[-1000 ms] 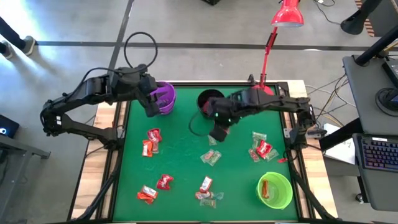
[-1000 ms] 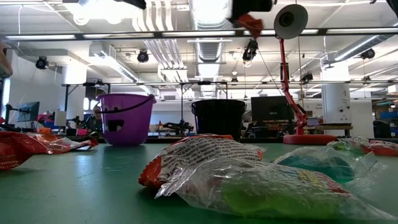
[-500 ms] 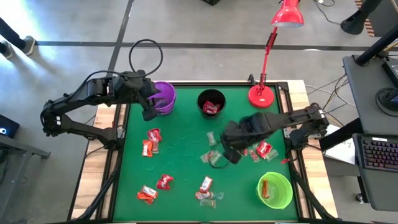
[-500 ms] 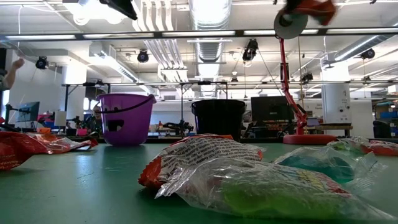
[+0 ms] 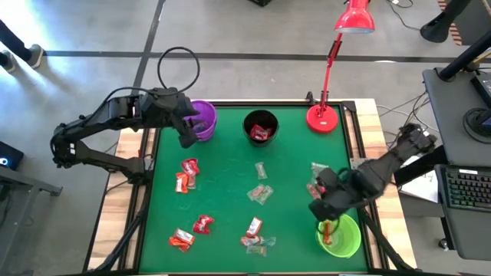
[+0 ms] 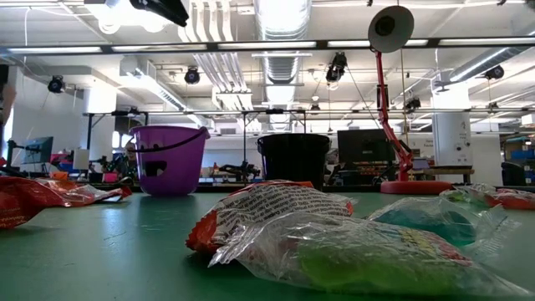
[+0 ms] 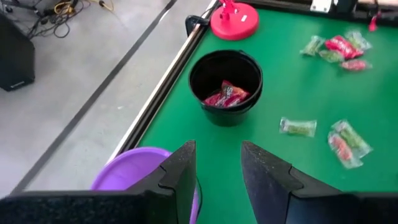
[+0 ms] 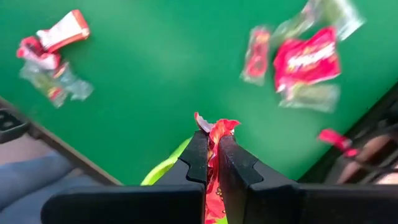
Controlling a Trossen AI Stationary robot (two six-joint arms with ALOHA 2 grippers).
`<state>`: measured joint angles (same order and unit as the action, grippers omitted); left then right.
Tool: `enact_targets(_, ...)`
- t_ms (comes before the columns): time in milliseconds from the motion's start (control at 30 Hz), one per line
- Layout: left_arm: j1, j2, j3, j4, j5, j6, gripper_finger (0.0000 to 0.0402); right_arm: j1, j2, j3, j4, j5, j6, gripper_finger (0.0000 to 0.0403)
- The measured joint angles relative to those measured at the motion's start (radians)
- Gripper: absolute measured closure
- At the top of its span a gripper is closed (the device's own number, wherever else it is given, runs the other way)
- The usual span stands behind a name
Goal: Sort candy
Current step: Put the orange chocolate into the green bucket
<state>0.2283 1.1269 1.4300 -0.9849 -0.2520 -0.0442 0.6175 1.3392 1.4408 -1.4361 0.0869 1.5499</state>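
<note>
Table: green felt top [image 5: 222, 192] in a wooden frame, grey shop floor around it, open workshop with ceiling ducts behind.
Cups: three. Purple cup [image 5: 202, 120] at the far left corner, black cup [image 5: 260, 127] beside it at the far edge, green cup [image 5: 340, 234] at the near right corner.
Lamp: one red desk lamp [image 5: 323, 119], its base on the far right of the felt.
Candy on the felt: well over a dozen pieces. Red candy [image 5: 186, 175] in a small cluster on the left, two more red ones near the front left [image 5: 192, 230], a mixed clump at front centre [image 5: 255, 234], two pale green pieces in the middle [image 5: 261, 192], another cluster by the right edge [image 5: 317, 180].
Candy in cups: red wrappers in the black cup [image 7: 226, 96]; an orange-red one in the green cup [image 5: 327, 230].
Right gripper [image 5: 322, 208]: over the rim of the green cup, fingers clamped on an orange-red candy [image 8: 214, 140].
Left gripper [image 5: 187, 138]: hangs at the purple cup, fingers [image 7: 180, 177] parted, nothing between them.
Writing: print shows on the wrappers, too blurred to read.
</note>
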Motion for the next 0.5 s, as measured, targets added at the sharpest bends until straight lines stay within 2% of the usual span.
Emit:
enact_targets(167, 0.0, 0.002, 0.0, 0.028, 0.0, -0.046, 0.0292, 0.084, -0.052, -0.078, 0.092, -0.011, 0.1, 0.0392)
enact_targets(500, 0.0, 0.028, 0.0, 0.035, 0.0, -0.097, 0.0292, 0.208, -0.048, -0.136, 0.095, -0.057, 0.176, 0.0392)
